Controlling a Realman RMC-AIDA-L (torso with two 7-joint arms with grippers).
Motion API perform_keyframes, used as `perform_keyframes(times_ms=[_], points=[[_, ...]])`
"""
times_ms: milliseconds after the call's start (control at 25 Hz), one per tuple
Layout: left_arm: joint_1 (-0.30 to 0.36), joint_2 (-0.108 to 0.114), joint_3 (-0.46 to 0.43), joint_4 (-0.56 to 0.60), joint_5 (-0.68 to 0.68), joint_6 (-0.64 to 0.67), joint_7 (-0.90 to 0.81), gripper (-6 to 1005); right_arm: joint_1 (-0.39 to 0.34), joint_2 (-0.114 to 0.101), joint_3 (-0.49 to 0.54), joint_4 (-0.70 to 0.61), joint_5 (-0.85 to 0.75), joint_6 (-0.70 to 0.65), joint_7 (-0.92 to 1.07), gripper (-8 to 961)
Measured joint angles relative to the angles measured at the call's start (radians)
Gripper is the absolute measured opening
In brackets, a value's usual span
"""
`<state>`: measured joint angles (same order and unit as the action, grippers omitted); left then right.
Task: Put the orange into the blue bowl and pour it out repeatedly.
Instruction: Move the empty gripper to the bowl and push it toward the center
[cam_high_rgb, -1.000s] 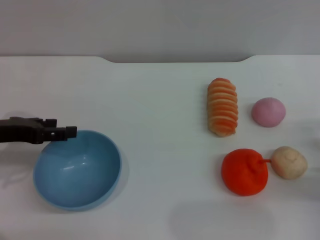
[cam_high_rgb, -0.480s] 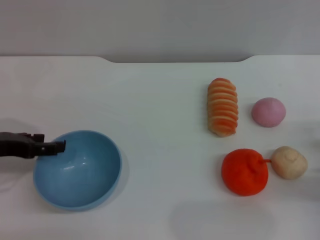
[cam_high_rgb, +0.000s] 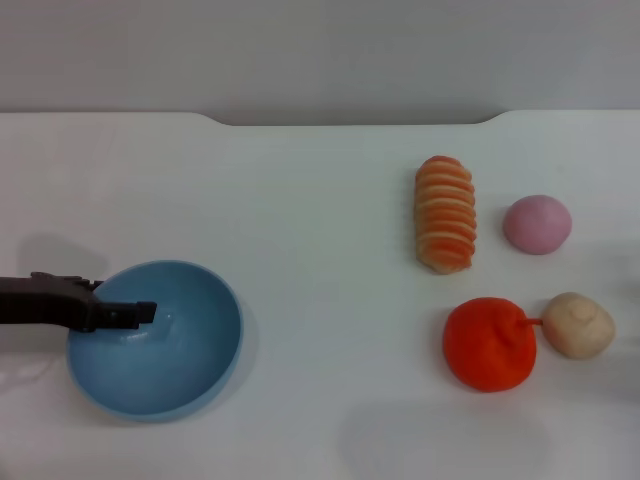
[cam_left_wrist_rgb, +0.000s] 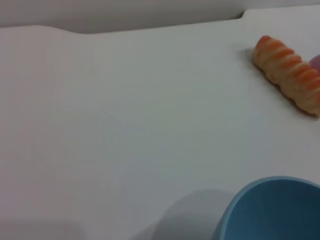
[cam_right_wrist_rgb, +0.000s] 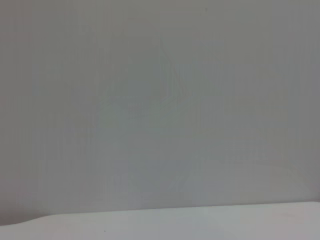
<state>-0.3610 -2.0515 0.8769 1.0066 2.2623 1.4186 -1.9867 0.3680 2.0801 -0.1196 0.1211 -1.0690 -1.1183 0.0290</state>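
At the far left of the head view, the left claw (cam_high_rgb: 140, 313) is reaching in from the edge of the picture, its dark tip hanging over the near-left rim of the blue bowl (cam_high_rgb: 190, 350). Only one dark tip is showing, but the claw is parted and is not pinching the rim. The blue bowl is sitting upright on the white table (cam_high_rgb: 320, 200) with nothing in it.

Moving right, well apart from the bowl, the striped roll (cam_high_rgb: 446, 213) is lying lengthwise, with a pink ball (cam_high_rgb: 537, 223) beside it. Nearer the robot, the orange (cam_high_rgb: 489, 343) is resting on the table, its thin stem pointing toward the beige ball (cam_high_rgb: 579, 324) just beside it. Nothing is touching the orange.

Judging from this, the task is standing at the step of grasping the empty bowl: the orange is out of the bowl and is not being loaded first. The next move is calling for the left claw to take hold of the blue bowl, leaving the orange on the table.

The right claw is not showing anywhere. The right wrist view is giving only a grey wall and a strip of table edge, suggesting that arm is parked away from the work. The left wrist view is adding a close look at the bowl's rim and the striped roll, but not the orange, which only the head view is showing.
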Motion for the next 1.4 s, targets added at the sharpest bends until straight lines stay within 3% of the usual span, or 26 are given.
perform_keyframes(times_ms=[720, 800, 1040, 1400], points=[[0.011, 0.003, -0.028, -0.002, -0.008, 0.021, -0.001, 745, -0.003, 0.000, 0.000, 0.000, 0.000, 0.000, 0.002, 809], [0.007, 0.002, -0.024, -0.018, -0.005, 0.019, -0.001, 507, -0.003, 0.000, 0.000, 0.000, 0.000, 0.000, 0.002, 809], [0.003, 0.001, -0.020, -0.031, -0.005, 0.021, -0.002, 232, -0.003, 0.000, 0.000, 0.000, 0.000, 0.000, 0.002, 809], [-0.022, -0.004, -0.027, -0.021, -0.033, 0.004, -0.037, 74, -0.003, 0.000, 0.000, 0.000, 0.000, 0.000, 0.002, 808]])
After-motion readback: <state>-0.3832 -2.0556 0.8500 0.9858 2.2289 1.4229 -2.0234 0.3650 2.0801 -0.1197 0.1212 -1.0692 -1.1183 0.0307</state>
